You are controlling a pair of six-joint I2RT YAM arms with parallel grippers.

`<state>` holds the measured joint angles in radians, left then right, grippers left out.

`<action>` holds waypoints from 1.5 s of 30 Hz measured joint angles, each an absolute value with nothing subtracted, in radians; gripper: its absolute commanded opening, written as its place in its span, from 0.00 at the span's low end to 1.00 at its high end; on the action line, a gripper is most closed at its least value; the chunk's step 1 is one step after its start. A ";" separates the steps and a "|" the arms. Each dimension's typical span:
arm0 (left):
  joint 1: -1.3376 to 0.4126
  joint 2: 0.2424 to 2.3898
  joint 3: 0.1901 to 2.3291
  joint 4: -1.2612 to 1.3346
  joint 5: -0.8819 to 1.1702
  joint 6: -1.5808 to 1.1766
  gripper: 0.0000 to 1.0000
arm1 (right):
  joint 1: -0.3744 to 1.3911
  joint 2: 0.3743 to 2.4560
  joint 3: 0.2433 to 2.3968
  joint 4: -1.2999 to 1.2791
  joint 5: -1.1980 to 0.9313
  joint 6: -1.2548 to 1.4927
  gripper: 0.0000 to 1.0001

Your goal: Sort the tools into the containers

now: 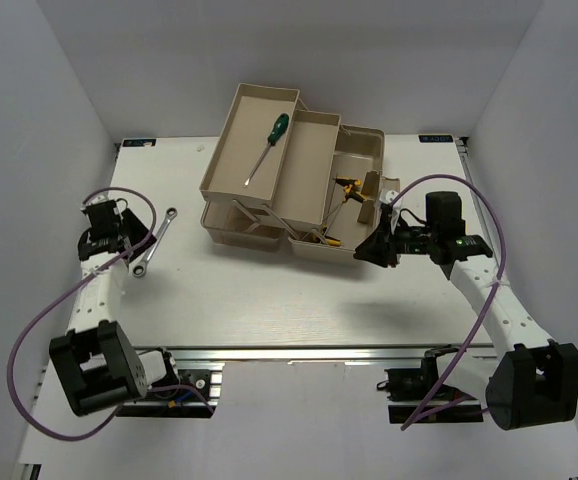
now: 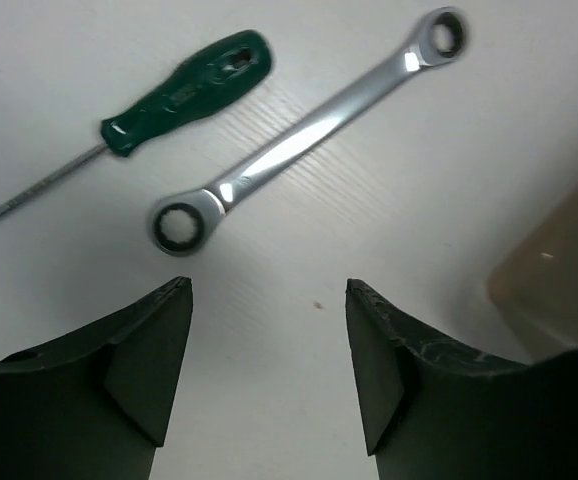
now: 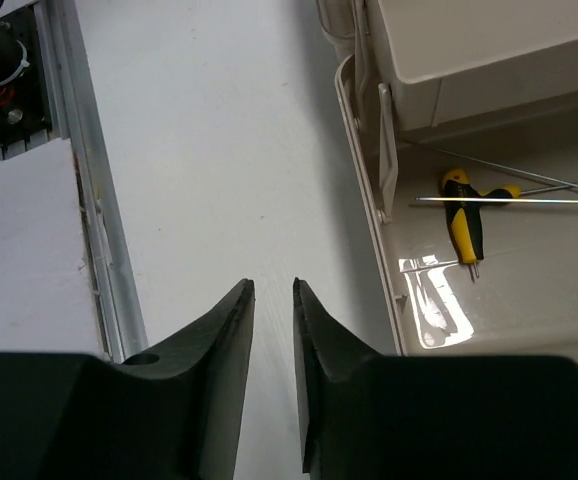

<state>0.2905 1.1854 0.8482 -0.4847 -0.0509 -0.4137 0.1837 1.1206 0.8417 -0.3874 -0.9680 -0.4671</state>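
1. The left pincer (image 2: 267, 290) is closest to its wrist camera. Its two fingers are spread wide and pinch nothing.
2. Just past those fingers a silver wrench (image 2: 299, 140) lies flat on the white bench (image 2: 469, 150). It has a ring at each end.
3. A green screwdriver (image 2: 184, 90) lies beside the wrench, also flat on the bench. The two do not touch.
4. The right pincer (image 3: 272, 288) hangs over the bench, just beside the right front of the beige toolbox (image 1: 364, 145). Its fingers are almost pressed together, with a thin gap, and they pinch nothing.
5. The toolbox stands folded open at the back of the bench. A yellow-and-black hex key (image 3: 466, 220) lies in its bottom part, with long thin shafts next to it.
6. A second green screwdriver (image 1: 269, 145) lies slanted in the top left tray (image 1: 231, 130).
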 measured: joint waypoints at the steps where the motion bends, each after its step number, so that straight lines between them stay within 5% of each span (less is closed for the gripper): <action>1: 0.300 1.213 0.834 -0.474 -0.057 -0.396 0.72 | 0.184 1.121 0.841 -0.380 -0.968 -0.465 0.31; 11: 0.340 1.545 0.833 -0.311 -0.086 -0.170 0.70 | 0.184 1.059 0.799 -0.378 -0.968 -0.491 0.40; 36: 0.391 1.652 0.908 -0.191 0.010 0.326 0.67 | 0.184 1.116 0.786 -0.402 -0.929 -0.556 0.42; 42: 0.397 1.725 0.946 -0.181 0.054 0.363 0.56 | 0.180 1.118 0.787 -0.416 -0.919 -0.561 0.42; 45: 0.397 1.752 0.970 -0.174 0.073 0.358 0.40 | 0.175 1.126 0.789 -0.420 -0.918 -0.561 0.42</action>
